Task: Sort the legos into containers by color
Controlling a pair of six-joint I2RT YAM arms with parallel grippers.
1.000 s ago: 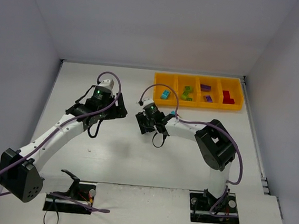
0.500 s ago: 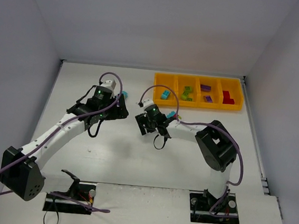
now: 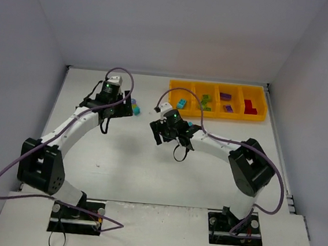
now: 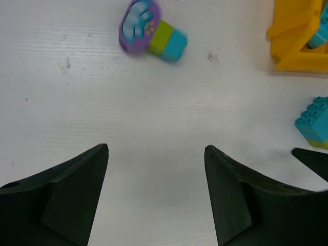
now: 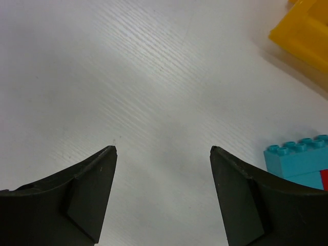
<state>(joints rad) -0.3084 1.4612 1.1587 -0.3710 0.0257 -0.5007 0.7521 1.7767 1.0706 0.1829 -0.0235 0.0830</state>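
Observation:
The orange-yellow tray (image 3: 176, 89) stands at the back right and holds teal (image 3: 181, 104), green (image 3: 204, 101), purple (image 3: 225, 97) and red (image 3: 250, 107) legos in separate compartments. A purple, green and teal cluster (image 3: 135, 107) lies on the table left of the tray, and shows in the left wrist view (image 4: 151, 33) ahead of the fingers. My left gripper (image 3: 125, 105) (image 4: 156, 148) is open and empty just short of the cluster. My right gripper (image 3: 162, 133) (image 5: 163, 149) is open and empty over bare table. A teal brick with red on it (image 5: 302, 161) lies to its right.
The tray's corner shows in the left wrist view (image 4: 297, 36) and the right wrist view (image 5: 302, 31). A teal brick with a lime underside (image 4: 315, 123) lies at the right edge of the left wrist view. White walls close in the table on three sides.
My left arm has swung back and to the left, and the cluster now lies in the open beside its fingers. My right gripper has risen slightly.

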